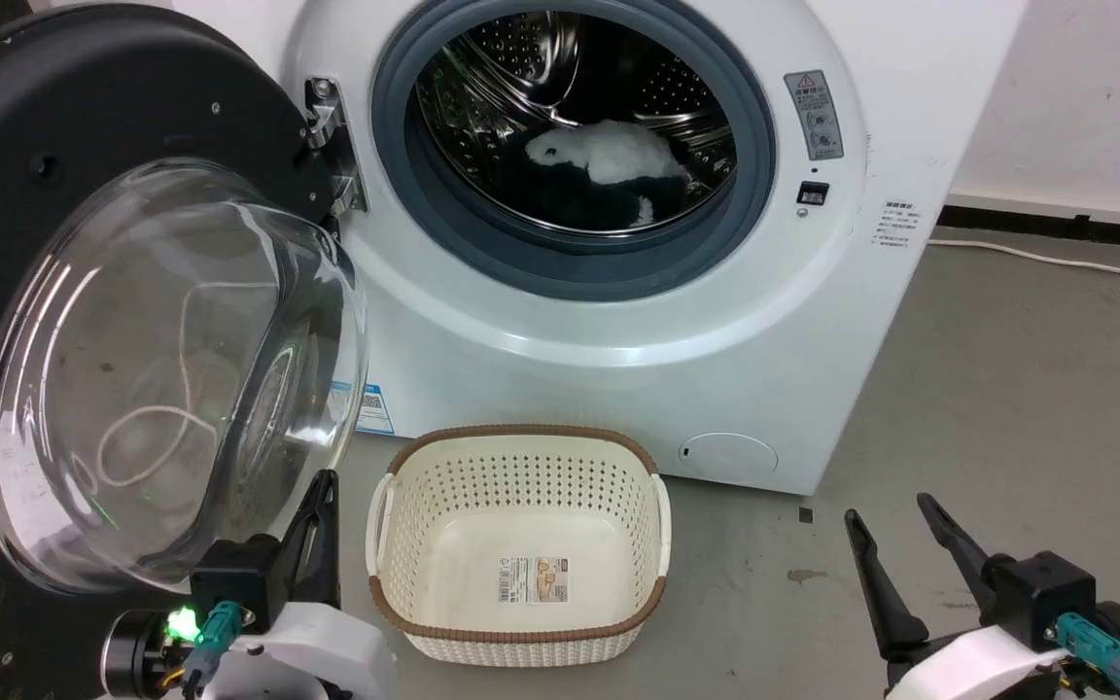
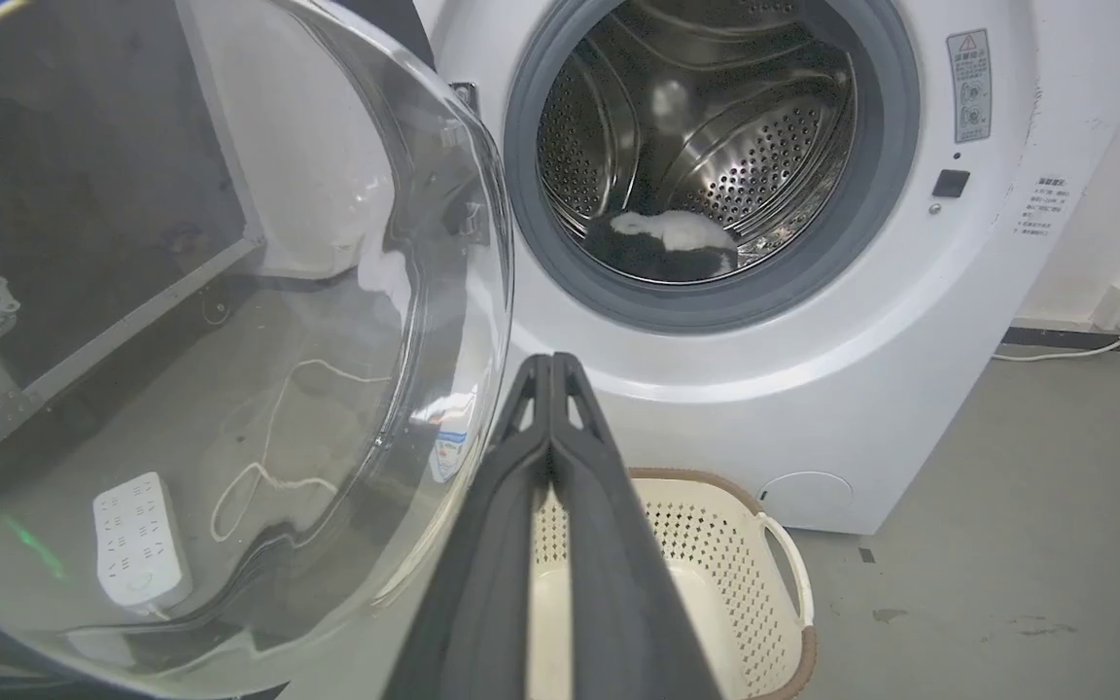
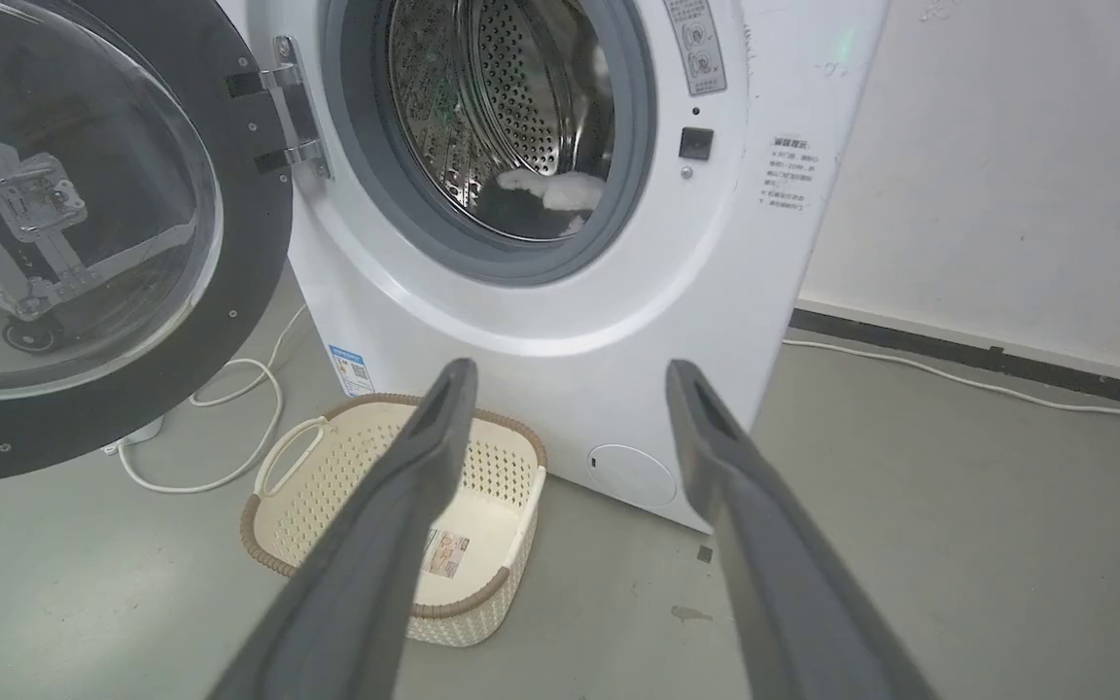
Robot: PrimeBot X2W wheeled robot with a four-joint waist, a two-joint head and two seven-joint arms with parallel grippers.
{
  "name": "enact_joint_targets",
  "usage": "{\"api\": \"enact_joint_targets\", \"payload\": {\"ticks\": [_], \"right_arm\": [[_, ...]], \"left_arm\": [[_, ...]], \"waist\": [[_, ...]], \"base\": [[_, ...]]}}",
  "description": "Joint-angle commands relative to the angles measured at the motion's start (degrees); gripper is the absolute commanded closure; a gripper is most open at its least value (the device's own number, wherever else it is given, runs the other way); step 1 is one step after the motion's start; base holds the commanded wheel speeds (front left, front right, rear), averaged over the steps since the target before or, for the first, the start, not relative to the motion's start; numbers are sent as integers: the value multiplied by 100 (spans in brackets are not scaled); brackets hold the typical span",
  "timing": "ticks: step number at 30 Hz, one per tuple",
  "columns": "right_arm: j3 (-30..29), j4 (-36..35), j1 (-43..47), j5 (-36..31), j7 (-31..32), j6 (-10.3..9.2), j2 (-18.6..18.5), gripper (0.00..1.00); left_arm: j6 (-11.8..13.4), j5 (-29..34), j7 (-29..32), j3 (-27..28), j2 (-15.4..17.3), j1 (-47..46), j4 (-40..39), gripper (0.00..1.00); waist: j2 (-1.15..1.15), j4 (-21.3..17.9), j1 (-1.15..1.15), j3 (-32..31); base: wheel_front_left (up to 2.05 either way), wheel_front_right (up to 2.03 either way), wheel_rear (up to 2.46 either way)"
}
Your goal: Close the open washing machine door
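White front-loader: the washing machine stands at the back of the grey floor with its drum mouth uncovered. The washing machine door is swung wide open on the robot's left, hanging from hinges at the left edge of the opening, glossy black rim and bulging clear glass turned toward the head camera. White and dark laundry lies low in the steel drum. A cream perforated basket with a brown rim sits on the floor just in front of the machine, empty but for a label on its bottom.

The left gripper has its fingers pressed together with nothing between them, and sits just beside the lower right edge of the glass bulge (contact with the glass can't be judged). The left wrist view has the joined tips pointing at the machine front below the gasket. The right gripper is spread wide and empty, low on the right, well apart from door and machine. A white cable runs along the wall base.
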Motion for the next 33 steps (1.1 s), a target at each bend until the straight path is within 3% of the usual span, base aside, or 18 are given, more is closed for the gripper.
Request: {"api": "enact_joint_targets", "payload": {"ticks": [1, 17, 24, 33], "right_arm": [[15, 33, 62, 67, -57, 1, 0, 0], [34, 210, 157, 331, -236, 1, 0, 0], [48, 319, 188, 461, -320, 2, -1, 0], [30, 454, 226, 597, -428, 2, -1, 0]], "left_arm": [[-45, -58, -64, -23, 0, 47, -63, 100], [47, -275, -244, 529, 0, -348, -1252, 100], [76, -402, -328, 1362, 0, -532, -1516, 100], [-141, -520, -436, 2733, 0, -756, -1355, 100]], "waist": [[0, 13, 0, -1], [0, 381, 0, -21], [0, 686, 0, -38], [0, 1035, 0, -20]], "base": [[0, 0, 0], [0, 0, 0], [0, 0, 0], [0, 0, 0]]}}
